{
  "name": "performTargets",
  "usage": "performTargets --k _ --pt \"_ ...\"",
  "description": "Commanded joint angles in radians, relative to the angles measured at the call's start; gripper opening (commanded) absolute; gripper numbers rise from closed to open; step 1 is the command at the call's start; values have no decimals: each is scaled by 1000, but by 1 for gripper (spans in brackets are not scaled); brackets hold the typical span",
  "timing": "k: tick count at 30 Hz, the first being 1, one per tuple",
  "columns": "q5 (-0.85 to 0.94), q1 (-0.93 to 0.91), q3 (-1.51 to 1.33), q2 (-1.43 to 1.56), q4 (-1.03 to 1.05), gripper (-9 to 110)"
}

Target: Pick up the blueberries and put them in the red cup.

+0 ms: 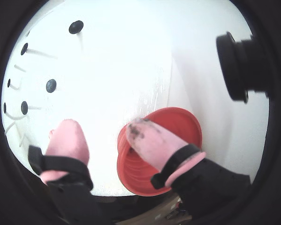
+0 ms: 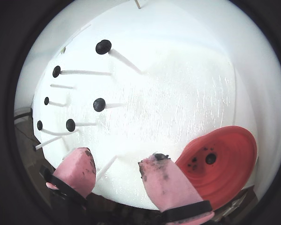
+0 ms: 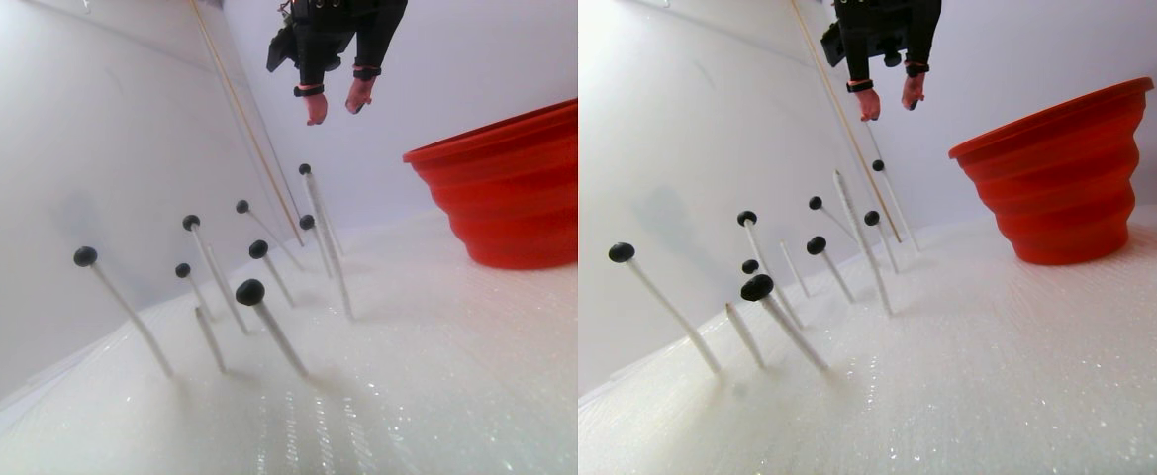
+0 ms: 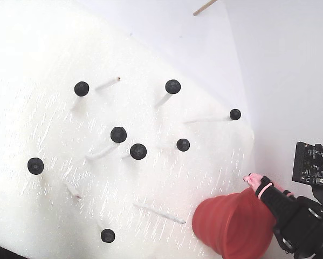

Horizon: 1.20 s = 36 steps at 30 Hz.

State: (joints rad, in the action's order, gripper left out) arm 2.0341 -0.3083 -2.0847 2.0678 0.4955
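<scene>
White foam surface [image 4: 53, 48]; 8 blueberries [image 4: 118, 134] on sticks; 1 red cup [image 4: 231, 226]; pincer [image 2: 117, 168] spread, empty.

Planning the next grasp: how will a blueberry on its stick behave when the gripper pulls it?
Each blueberry sits atop a thin white stick, so it probably pulls off easily. The slanted sticks may flex under a sideways push. Being round, a dropped berry would likely roll.

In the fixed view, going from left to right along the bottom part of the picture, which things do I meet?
Small matte black-blue round blueberry on a stick → bright red ribbed plastic cup → black robot hand with pink fingertips.
</scene>
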Motion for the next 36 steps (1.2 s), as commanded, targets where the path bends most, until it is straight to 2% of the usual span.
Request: performTargets --k 1,36 --pt "6 44 23 51 -32 19" --pt "18 173 -40 -141 -198 18"
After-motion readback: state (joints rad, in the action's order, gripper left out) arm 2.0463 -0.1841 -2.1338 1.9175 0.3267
